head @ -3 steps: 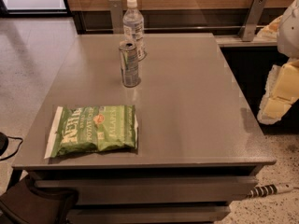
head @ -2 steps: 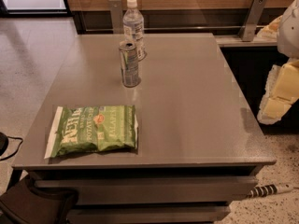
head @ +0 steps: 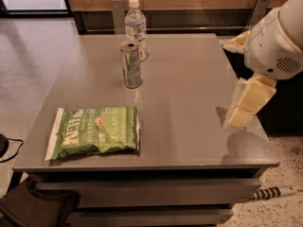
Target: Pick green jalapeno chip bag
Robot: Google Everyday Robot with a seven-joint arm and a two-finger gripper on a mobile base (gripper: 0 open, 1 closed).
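The green jalapeno chip bag (head: 94,131) lies flat on the grey table (head: 189,79) near its front left corner, with white lettering and a small orange-red emblem facing up. My gripper (head: 240,116) is cream coloured and hangs from the white arm (head: 274,41) over the table's right edge. It is far to the right of the bag, clear of it, and holds nothing that I can see.
A slim silver can (head: 131,65) stands upright at the table's middle back, with a clear water bottle (head: 136,27) just behind it. A wood-panelled wall with metal brackets runs along the back. A dark bag (head: 33,207) and cables lie on the floor in front.
The arm and gripper have moved left, further in over the table's right edge. The bag, can and bottle have not moved.
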